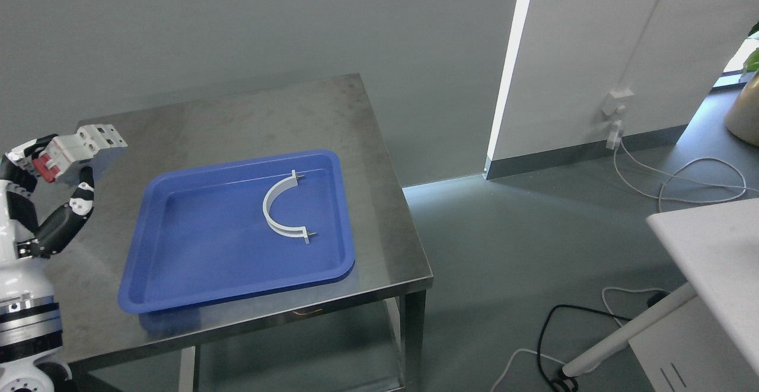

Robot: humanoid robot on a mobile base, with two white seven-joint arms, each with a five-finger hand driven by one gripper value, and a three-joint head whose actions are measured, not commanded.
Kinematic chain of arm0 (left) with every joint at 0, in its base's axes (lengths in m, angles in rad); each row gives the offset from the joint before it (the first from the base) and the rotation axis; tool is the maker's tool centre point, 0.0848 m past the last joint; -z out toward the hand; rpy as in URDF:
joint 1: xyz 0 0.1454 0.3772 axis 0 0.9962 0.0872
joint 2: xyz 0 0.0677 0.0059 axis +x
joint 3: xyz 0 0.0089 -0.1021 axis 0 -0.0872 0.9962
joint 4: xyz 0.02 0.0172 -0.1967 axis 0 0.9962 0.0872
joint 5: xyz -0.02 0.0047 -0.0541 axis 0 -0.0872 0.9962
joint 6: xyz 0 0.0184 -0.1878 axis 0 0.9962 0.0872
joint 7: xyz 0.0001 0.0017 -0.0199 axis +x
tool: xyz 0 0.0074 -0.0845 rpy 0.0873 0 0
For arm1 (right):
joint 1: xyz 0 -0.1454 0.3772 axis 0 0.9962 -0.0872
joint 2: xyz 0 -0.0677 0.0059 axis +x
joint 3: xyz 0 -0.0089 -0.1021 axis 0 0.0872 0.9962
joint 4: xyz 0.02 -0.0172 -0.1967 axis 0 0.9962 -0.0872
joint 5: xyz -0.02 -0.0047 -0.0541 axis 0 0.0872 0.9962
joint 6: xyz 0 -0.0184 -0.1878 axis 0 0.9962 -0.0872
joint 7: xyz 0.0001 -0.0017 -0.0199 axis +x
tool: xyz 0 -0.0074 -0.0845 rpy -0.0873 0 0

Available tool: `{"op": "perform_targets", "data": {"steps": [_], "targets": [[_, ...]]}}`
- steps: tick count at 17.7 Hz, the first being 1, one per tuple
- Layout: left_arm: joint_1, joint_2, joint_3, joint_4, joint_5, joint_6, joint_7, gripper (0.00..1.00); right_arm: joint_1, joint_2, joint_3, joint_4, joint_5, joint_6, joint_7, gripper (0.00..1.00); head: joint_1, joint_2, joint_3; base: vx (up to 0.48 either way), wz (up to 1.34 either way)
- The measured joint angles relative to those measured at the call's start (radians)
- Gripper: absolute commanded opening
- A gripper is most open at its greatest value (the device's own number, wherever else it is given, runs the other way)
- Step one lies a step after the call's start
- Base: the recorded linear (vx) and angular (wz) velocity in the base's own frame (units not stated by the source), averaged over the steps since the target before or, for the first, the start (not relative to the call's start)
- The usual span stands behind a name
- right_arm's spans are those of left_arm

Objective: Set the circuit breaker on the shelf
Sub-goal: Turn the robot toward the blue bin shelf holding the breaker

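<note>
A white circuit breaker (77, 147) with a red switch is held in the air at the far left, above the left side of the steel table (261, 113). My left hand (50, 187) is shut on it, its black and white fingers (83, 196) curled around the breaker's lower end. My left arm comes up from the lower left corner. No shelf shows in this view. My right arm is out of view.
A blue tray (195, 285) lies on the table and holds a white curved bracket (276, 211). A white desk corner (711, 249) stands at the right. Cables (682, 181) trail over the floor by the wall.
</note>
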Motion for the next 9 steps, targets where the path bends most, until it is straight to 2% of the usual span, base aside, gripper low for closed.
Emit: {"op": "perform_targets", "data": {"steps": [4, 9], "targets": [[0.010, -0.011, 0.008, -0.016, 0.006, 0.002, -0.003, 0.17, 0.000, 0.000, 0.000, 0.000, 0.000, 0.000, 0.000, 1.00, 0.0000, 0.000, 0.000, -0.193, -0.05], [0.015, -0.019, 0.017, -0.029, 0.009, 0.002, -0.003, 0.18, 0.000, 0.000, 0.000, 0.000, 0.000, 0.000, 0.000, 1.00, 0.0000, 0.000, 0.000, -0.274, -0.01]]}}
